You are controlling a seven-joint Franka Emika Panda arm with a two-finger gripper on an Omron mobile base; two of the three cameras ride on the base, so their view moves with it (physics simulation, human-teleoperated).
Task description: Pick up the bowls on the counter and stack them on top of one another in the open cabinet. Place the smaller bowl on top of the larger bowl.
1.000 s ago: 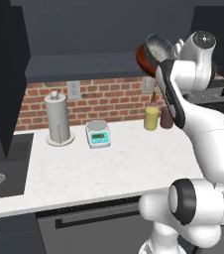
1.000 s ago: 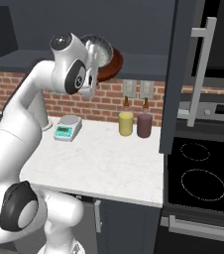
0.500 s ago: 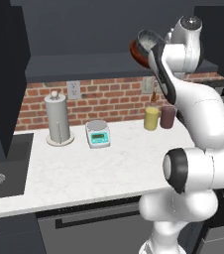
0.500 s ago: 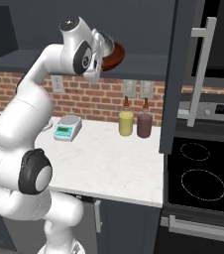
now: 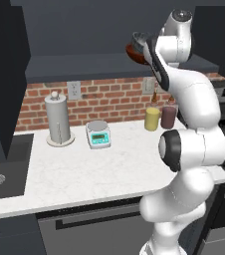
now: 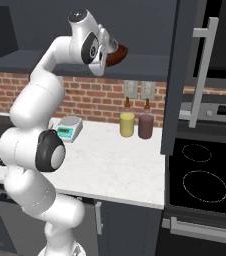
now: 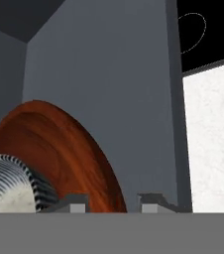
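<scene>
My gripper [image 5: 144, 50] is raised to the open cabinet [image 5: 84, 67] and is open around the rim of the larger bowl [image 5: 134, 54], a glossy red-brown dish. The smaller bowl [image 5: 140, 38], light silvery and ribbed outside, rests inside it. In the right base view the larger bowl [image 6: 118, 54] sticks out past the gripper [image 6: 110, 50] over the cabinet's shelf floor [image 6: 150, 62]. In the hand view the larger bowl [image 7: 69, 149] stands on edge with the smaller bowl [image 7: 10, 183] at the lower left, and the gripper [image 7: 114, 202] straddles the rim. The counter [image 5: 84, 169] lies far below.
On the counter stand a paper towel holder [image 5: 57, 119], a small kitchen scale [image 5: 98, 133], a yellow jar [image 5: 152, 118] and a dark red jar [image 5: 168, 117]. A sink [image 5: 0, 172] is at the left. A tall dark side panel [image 6: 182, 75] and a stove [image 6: 205, 175] are at the right.
The arm has straightened upward and carried both bowls a little further left toward the cabinet opening. The gripper has let go of the larger bowl.
</scene>
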